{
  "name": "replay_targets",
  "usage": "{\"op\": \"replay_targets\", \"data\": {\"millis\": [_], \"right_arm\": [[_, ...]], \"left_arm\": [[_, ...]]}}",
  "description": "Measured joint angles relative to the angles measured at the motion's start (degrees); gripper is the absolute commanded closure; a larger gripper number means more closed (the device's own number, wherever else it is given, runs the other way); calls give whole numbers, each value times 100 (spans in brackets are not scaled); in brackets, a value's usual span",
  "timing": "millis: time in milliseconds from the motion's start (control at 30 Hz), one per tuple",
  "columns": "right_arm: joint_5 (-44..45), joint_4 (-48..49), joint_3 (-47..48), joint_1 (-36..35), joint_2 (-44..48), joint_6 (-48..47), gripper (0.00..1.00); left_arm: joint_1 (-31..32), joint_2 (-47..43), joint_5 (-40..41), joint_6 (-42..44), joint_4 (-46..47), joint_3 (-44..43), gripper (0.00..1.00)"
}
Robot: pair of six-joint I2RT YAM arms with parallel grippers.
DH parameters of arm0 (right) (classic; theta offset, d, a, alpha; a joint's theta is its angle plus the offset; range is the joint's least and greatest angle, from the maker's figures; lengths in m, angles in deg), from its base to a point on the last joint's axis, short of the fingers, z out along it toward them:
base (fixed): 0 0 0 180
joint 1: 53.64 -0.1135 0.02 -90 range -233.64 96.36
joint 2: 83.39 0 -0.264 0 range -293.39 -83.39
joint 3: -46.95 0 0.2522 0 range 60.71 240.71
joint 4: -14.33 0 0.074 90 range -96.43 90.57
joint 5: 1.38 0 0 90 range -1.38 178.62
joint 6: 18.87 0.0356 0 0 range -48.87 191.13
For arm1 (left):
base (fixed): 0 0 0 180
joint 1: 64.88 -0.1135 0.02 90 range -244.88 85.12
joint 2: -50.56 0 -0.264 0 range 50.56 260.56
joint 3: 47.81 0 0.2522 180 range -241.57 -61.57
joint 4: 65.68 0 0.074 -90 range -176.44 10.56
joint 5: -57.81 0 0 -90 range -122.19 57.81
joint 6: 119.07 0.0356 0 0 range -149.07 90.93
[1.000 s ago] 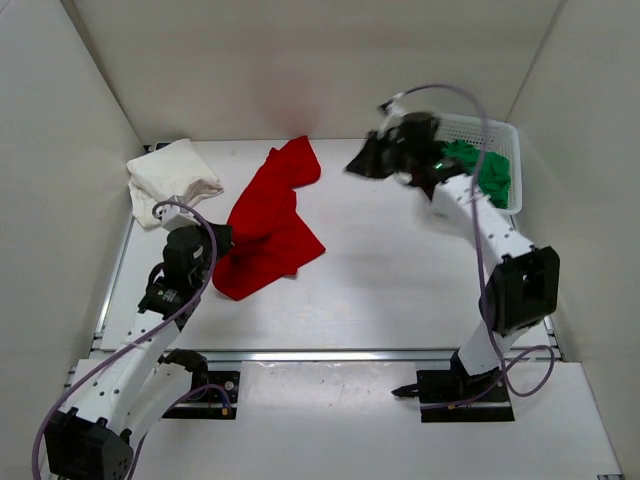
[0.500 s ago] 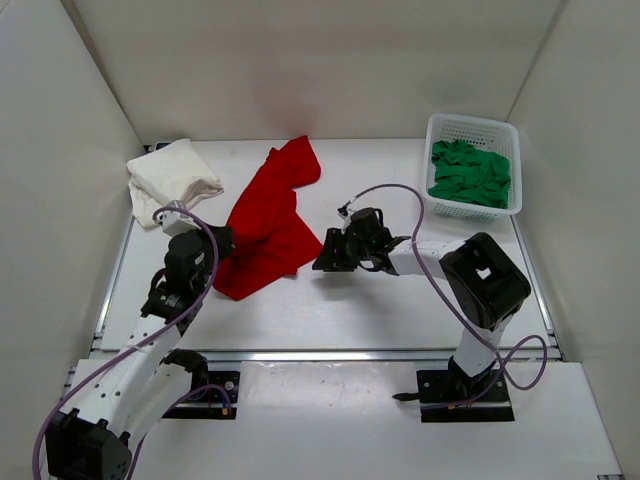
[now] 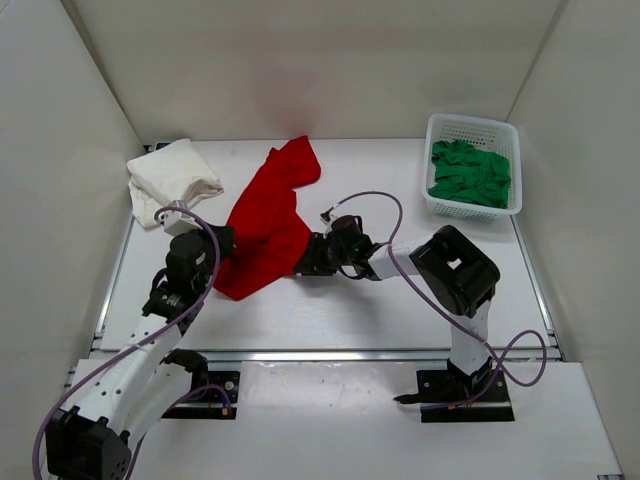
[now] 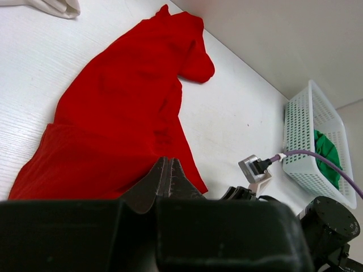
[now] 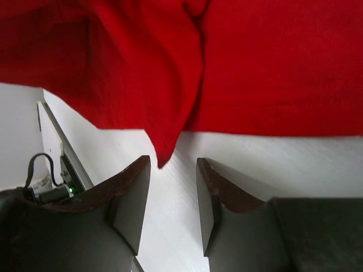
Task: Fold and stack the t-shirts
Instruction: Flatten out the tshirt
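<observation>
The red t-shirt [image 3: 265,222] lies spread and creased left of the table's middle, and it also fills the left wrist view [image 4: 125,107] and the right wrist view [image 5: 255,68]. My right gripper [image 3: 306,262] is low on the table at the red shirt's right edge and stands open [image 5: 173,164], with a pointed tip of red cloth just ahead of its fingertips. My left gripper [image 3: 222,242] is shut [image 4: 167,170], its tips over the shirt's near left edge; whether cloth is pinched is hidden. The off-white t-shirt [image 3: 170,178] lies bunched at the back left. The green t-shirt [image 3: 470,172] sits in the basket.
The white perforated basket [image 3: 470,122] stands at the back right corner. White walls close in the table on the left, back and right. The right arm [image 3: 455,270] stretches low across the table's middle, its purple cable looping above it.
My right arm swung from the basket down to the table and reached left to the red shirt's corner, and its gripper went from shut to open. The left arm stayed put.
</observation>
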Motion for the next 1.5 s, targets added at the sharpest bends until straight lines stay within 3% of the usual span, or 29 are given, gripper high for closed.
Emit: {"op": "replay_targets", "data": {"millis": [433, 533, 600, 733, 900, 1067, 1200, 1333, 1500], "right_arm": [[-258, 433, 264, 33, -439, 446, 70], [-354, 457, 282, 37, -479, 509, 85], [-409, 439, 295, 44, -481, 520, 100], [-492, 306, 245, 129, -337, 494, 100], [-542, -372, -264, 625, 1117, 87, 100], [-557, -977, -660, 1631, 3491, -461, 99], [-496, -1408, -1410, 2188, 5093, -835, 100], [-566, -2162, -2549, 2771, 6186, -1064, 100], [-686, -3364, -3508, 3950, 6806, -1390, 100]], "left_arm": [[2, 44, -4, -9, 85, 85, 100], [-2, 46, -7, -13, 101, 136, 100], [-2, 46, -7, -22, 105, 164, 100], [-2, 46, -4, -20, 109, 175, 100], [-87, 271, 2, 131, 11, -94, 100], [-376, 953, 96, 470, -120, -1652, 100], [240, 931, 479, 787, 225, -2422, 100], [1397, 17, 885, 684, 372, -1346, 97], [1856, -697, 870, 13, 0, 804, 92]]}}
